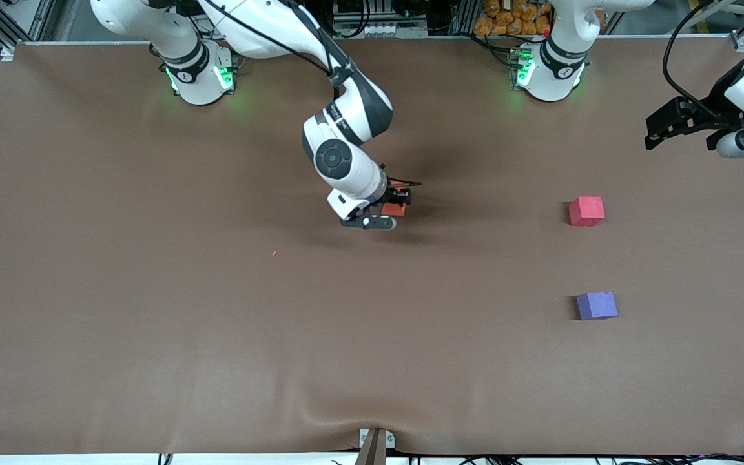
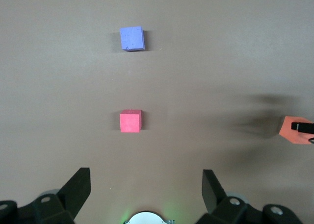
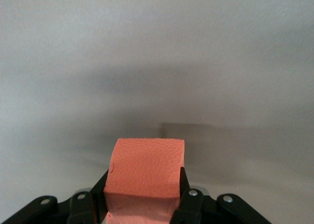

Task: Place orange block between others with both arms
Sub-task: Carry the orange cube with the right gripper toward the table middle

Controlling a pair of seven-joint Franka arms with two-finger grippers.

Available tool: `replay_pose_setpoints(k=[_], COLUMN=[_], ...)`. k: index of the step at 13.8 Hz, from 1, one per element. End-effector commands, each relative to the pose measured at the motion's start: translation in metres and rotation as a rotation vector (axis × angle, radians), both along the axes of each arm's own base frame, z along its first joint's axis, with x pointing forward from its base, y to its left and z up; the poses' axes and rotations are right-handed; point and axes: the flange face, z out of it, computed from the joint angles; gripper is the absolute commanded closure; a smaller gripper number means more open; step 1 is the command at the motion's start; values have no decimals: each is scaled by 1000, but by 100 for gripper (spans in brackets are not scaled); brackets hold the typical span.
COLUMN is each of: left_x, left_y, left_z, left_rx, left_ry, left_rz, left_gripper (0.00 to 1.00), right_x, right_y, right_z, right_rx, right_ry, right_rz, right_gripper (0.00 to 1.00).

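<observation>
- a brown table (image 1: 152, 310) seen from a high camera across from two white robot arms; three small foam cubes are in play
- the right gripper (image 1: 392, 208) sits low near the middle of the table, its fingers clamped on the orange block (image 1: 396, 210); the right wrist view shows the cube pinched between both pads, with its shadow on the cloth a little apart from it, so it looks lifted just off the table, though i cannot be certain
- the pinkish-red cube (image 1: 586, 211) and the purple cube (image 1: 597, 305) lie toward the left arm's end of the table, well apart from the orange block; the purple one is nearer the front camera, with a bare gap of table between the two
- the left gripper (image 1: 672, 126) hangs in the air over the table's edge at the left arm's end, fingers spread wide and holding nothing; this arm waits; its wrist view looks down on both cubes and catches the orange block at the picture's edge
- judged progress: the pick-up appears done; the carry toward the other cubes, a likely hand-over to the left arm, and the placing in the gap are all left
- nothing lies between the two cubes yet
</observation>
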Motion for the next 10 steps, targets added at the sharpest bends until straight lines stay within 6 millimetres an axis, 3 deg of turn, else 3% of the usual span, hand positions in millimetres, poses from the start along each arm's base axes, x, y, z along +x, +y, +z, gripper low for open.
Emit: replay_pose_setpoints(k=[1,7,8,9,10], left_x=[0,1,1,1,4], left_y=[5,10,10,10,8], left_z=[5,4,2,1,-4], left_rx=[-17,-15,-16,-16,-15], left_ry=[-3,-2,3,4,15], left_rz=[-8,3,3,3,0], left_gripper=[0,0,0,0,0], right_x=[4,15,15,16,18], right_y=[12,12,12,11,9], right_z=[-3,-37,-37,-36,-36], right_rx=[19,13,13,14,11], right_ry=[-1,-57,-57,-60,-64], right_rz=[-14,-43,-43,-39,-37], right_gripper=[63,52,46,18,0])
